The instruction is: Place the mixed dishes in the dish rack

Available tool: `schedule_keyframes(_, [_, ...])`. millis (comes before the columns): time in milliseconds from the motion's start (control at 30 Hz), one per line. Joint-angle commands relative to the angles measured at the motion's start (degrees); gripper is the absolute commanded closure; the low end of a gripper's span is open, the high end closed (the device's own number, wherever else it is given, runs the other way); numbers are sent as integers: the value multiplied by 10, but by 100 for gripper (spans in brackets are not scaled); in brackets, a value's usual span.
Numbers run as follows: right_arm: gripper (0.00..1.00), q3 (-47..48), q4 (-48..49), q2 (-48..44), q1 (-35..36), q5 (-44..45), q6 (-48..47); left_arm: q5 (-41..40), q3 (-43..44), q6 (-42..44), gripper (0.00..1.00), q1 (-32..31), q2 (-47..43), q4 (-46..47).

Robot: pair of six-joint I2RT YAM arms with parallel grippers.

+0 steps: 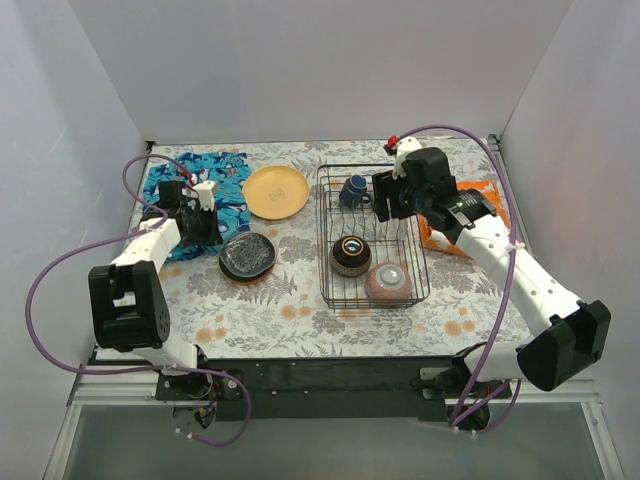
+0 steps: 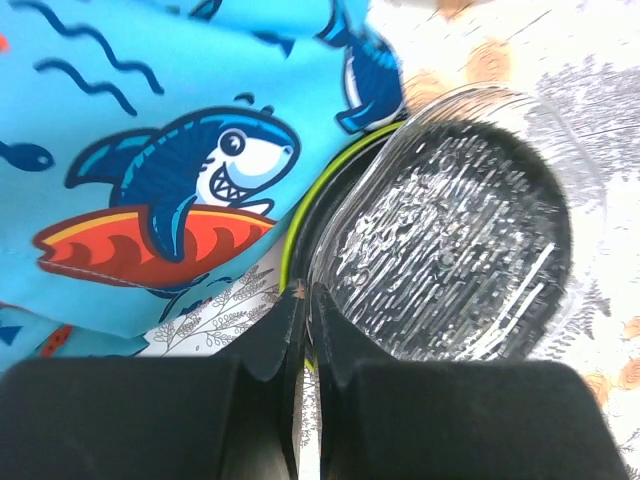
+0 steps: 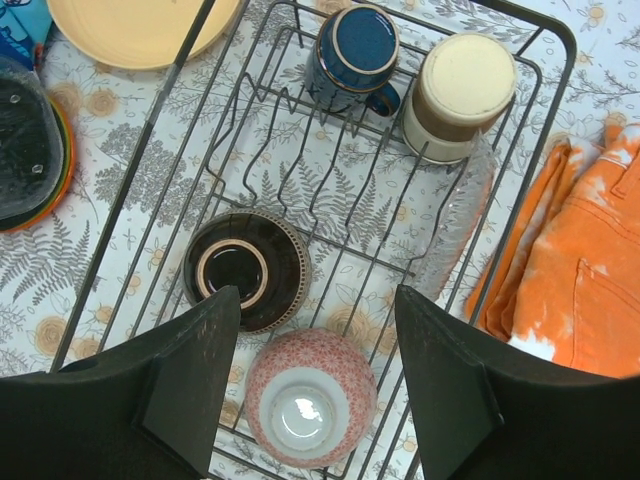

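A stack of plates lies left of the black wire dish rack: a clear textured plate on top, a green plate and a red-orange rim beneath. My left gripper is shut on the clear plate's rim at the stack's left edge; it also shows in the top view. A yellow-orange plate lies flat behind. The rack holds a dark blue mug, a beige cup, a brown-ringed bowl, a pink bowl and an upright clear plate. My right gripper hovers open above the bowls.
A blue shark-print cloth lies at the far left, touching the plate stack. An orange cloth lies just right of the rack. White walls close in the table on three sides.
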Motion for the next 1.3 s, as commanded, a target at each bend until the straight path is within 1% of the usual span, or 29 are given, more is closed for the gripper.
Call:
schedule_keyframes(0, [30,-8,53,4,-3,-51,-15,30,28,18,100,-1,-50,-3])
schedule_keyframes(100, [31,2,76,21,-2,-119,-27,51,44,30,100,-2,-66,-16])
schedule_keyframes(133, [31,4,88,29,-3,-185,-41,54,45,40,100,-2,-80,-19])
schedule_keyframes(200, [31,2,133,37,-3,-257,-78,79,51,57,100,-2,-98,-29])
schedule_keyframes(233, [31,8,145,52,-3,-335,-91,87,53,78,100,-2,-108,-32])
schedule_keyframes(267, [31,14,154,64,-3,-370,-93,98,55,89,100,-1,-127,-39])
schedule_keyframes(300, [33,22,166,78,-3,-404,-92,119,57,98,100,-2,-135,-45])
schedule_keyframes(333, [34,35,172,112,-2,-470,-84,132,64,125,100,-1,-143,-52])
schedule_keyframes(367, [33,55,177,129,-1,-495,-75,145,68,135,100,-1,-160,-60])
schedule_keyframes(400, [30,63,198,157,1,-513,-67,155,72,146,100,-2,-168,-73])
schedule_keyframes(433, [30,67,211,168,5,-530,-47,177,80,150,100,-2,-177,-77])
schedule_keyframes(533, [30,88,244,203,16,-553,-30,223,95,162,100,-1,-202,-97])
schedule_keyframes(667, [31,125,255,239,31,-558,-21,268,125,146,100,-1,-221,-111])
schedule_keyframes(867, [31,154,310,281,47,-567,46,306,147,106,100,-1,-221,-115])
schedule_keyframes(967, [32,167,312,296,54,-549,63,313,157,97,100,-2,-221,-113])
schedule_keyframes(1167, [38,181,337,323,59,-532,92,320,161,76,100,-1,-223,-103])
schedule_keyframes(1200, [44,183,339,330,60,-528,96,323,161,72,100,-1,-223,-101])
schedule_keyframes(1267, [51,188,350,336,61,-525,104,328,159,59,100,-1,-222,-93])
